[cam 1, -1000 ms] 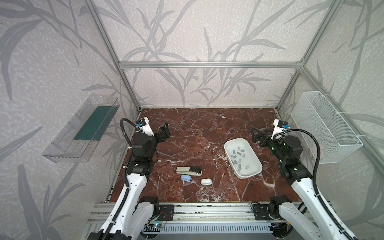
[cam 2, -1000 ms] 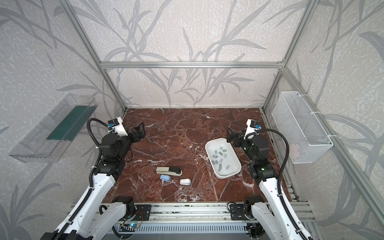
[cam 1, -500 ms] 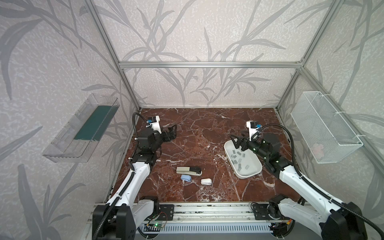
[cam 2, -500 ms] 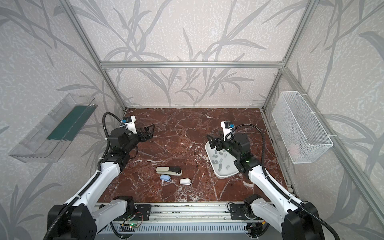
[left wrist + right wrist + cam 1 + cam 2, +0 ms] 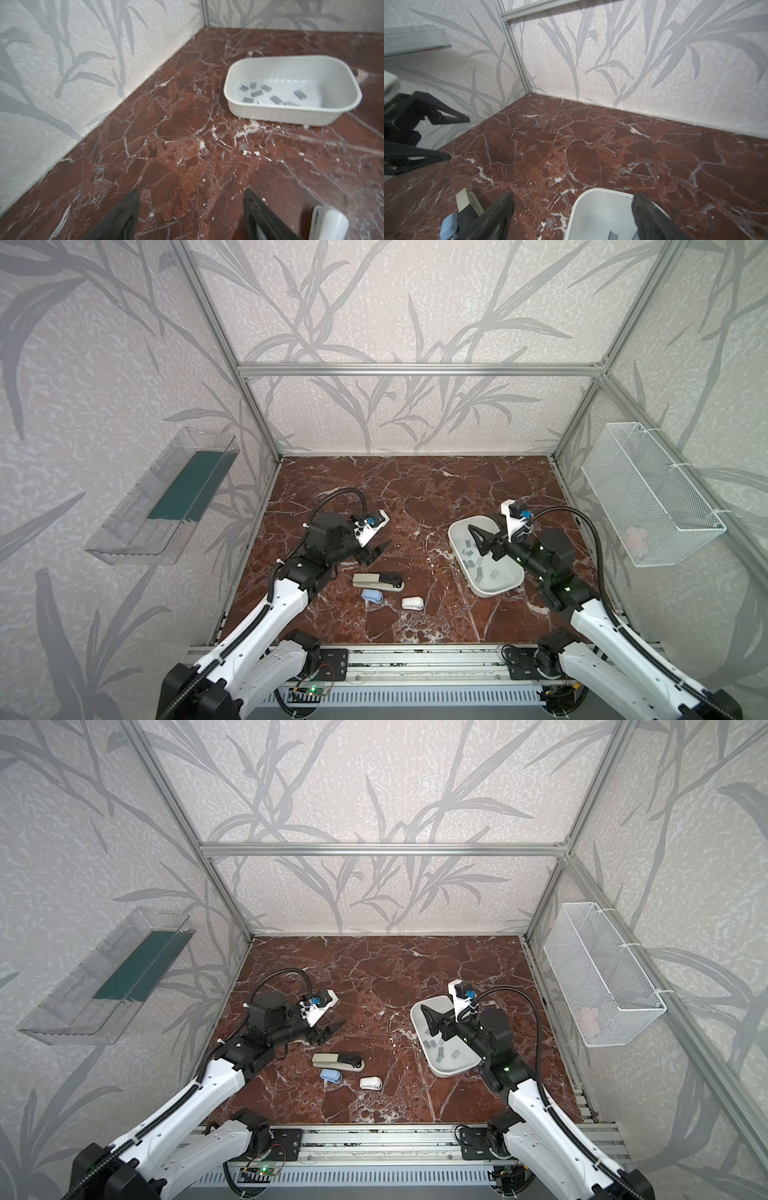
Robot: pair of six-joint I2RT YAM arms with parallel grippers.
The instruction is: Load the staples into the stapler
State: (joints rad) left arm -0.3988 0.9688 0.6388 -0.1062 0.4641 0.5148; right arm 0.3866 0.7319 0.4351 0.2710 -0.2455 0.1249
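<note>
Swung inward, left tool (image 5: 379,552) and right tool (image 5: 477,540) gape, right over rounded white tray (image 5: 498,588).

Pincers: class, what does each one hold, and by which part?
Nothing: the left pincer and the right pincer both stand open and empty.

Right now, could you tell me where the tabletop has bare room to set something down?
Bare: the marble along the back wall, and the strip between the grey stapler and the white tray. Crowded: the blue stapler and white stapler beside the grey one.
</note>
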